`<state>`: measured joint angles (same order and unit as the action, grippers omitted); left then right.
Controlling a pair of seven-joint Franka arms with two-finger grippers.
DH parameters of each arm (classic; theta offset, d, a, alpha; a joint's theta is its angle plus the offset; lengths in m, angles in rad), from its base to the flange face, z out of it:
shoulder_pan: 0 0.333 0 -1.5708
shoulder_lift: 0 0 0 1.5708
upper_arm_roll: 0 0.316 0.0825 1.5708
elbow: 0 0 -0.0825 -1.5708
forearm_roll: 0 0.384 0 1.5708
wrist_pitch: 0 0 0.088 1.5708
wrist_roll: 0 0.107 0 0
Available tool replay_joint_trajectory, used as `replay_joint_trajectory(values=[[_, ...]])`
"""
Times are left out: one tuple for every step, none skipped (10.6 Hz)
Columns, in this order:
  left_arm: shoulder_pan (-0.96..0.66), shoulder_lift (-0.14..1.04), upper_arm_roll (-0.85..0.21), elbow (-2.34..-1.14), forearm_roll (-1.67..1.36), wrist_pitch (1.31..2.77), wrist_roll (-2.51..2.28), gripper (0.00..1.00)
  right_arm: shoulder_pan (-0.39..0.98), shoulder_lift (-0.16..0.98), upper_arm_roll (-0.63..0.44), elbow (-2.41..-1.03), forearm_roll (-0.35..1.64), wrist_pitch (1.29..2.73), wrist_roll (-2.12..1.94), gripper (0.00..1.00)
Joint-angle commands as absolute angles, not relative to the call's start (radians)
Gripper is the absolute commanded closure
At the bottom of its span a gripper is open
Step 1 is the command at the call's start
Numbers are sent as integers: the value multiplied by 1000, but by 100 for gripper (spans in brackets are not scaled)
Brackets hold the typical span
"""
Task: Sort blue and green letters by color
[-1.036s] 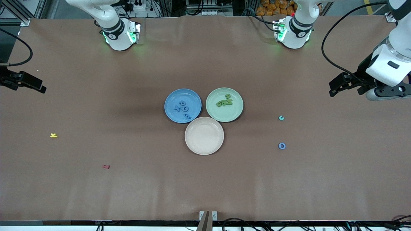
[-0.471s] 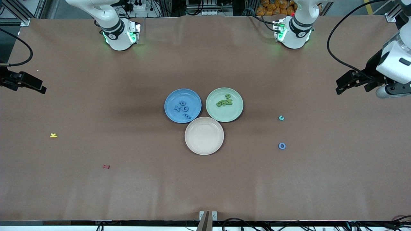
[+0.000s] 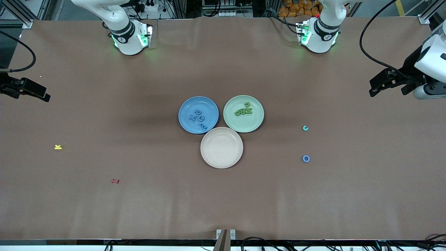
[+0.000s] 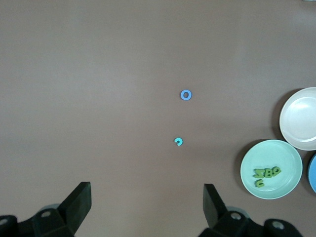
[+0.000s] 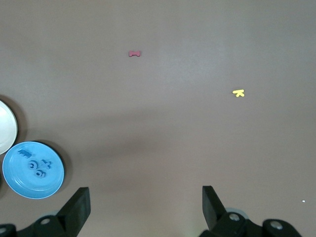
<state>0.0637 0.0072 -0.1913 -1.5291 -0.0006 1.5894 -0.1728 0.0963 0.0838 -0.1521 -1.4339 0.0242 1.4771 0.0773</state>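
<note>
Four blue letters (image 3: 198, 119) on blue plate (image 3: 185, 106), green letters (image 3: 244, 110) on green plate (image 3: 255, 123)

Three plates sat bunched mid-frame on the table (image 3: 223, 209). The right-arm-side plate (image 3: 186, 104) and the left-arm-side plate (image 3: 258, 122) were side by side, one letter batch (image 3: 197, 118) in the first and another batch (image 3: 244, 111) in the second. The third plate (image 3: 221, 147) was just below, touching both. Toward the left arm's end, the hooked letter (image 3: 305, 128) lay above the ring letter (image 3: 306, 158). The K letter (image 3: 58, 147) and the last small letter (image 3: 115, 181) lay toward the right arm's end, the last one lower in the frame.
</note>
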Motion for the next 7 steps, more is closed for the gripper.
replay_joint_trajectory(values=[[55,-2,-175,-1528,-21,1572,-118,0,103,72,-153,-1445,14,1482,81,0],[54,-2,-175,-1528,-20,1572,-118,0,103,72,-153,-1445,14,1480,81,0],[54,-2,-175,-1528,-17,1572,-118,0,103,72,-153,-1445,14,1480,81,0],[54,-2,-175,-1529,-17,1572,-118,0,103,72,-153,-1445,14,1480,81,0],[54,-3,-175,-1529,-15,1566,-117,0,103,72,-153,-1445,14,1480,81,0],[54,-3,-175,-1529,-15,1562,-117,0,103,72,-153,-1445,14,1480,81,0],[52,-3,-175,-1531,-15,1559,-115,0,103,72,-153,-1445,14,1480,81,0]])
